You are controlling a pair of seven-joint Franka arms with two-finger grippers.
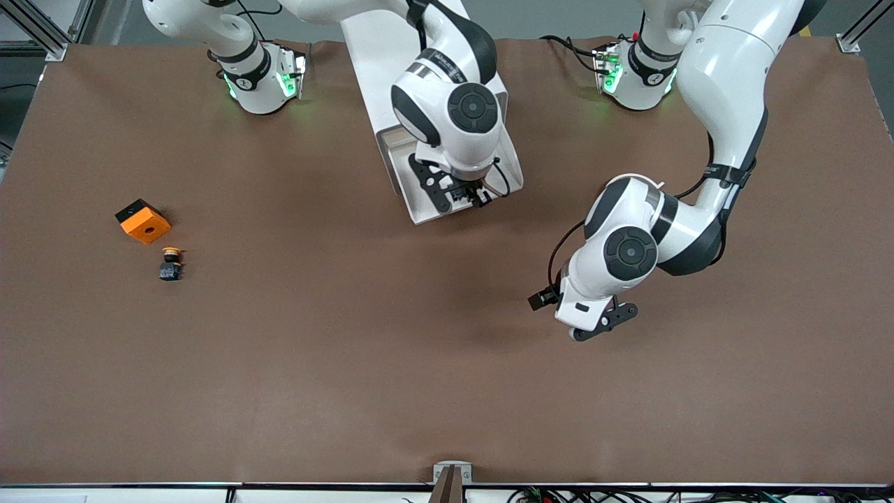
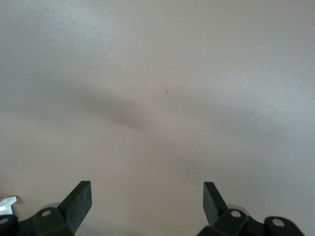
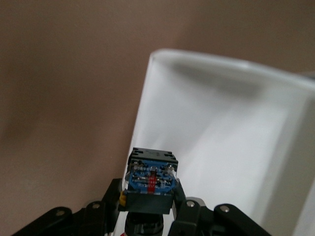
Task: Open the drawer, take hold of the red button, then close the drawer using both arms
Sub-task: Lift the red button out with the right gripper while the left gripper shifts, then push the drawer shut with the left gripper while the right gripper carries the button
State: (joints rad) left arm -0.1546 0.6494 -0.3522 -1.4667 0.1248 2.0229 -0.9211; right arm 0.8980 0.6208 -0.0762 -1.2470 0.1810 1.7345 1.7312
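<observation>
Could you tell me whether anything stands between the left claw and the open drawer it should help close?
Nothing visible does: only bare brown table lies between the open left claw and the pulled-out white tray drawer. The right claw, shut on the small blue-black button, hangs over that drawer's tray.

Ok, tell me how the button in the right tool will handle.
The button looks small and hard: probably light and stiff. The right tool, over the open drawer, pinches its boxy body's flat sides, so slipping seems unlikely. A knock on the drawer wall might twist it. The left tool waits open over the table.
</observation>
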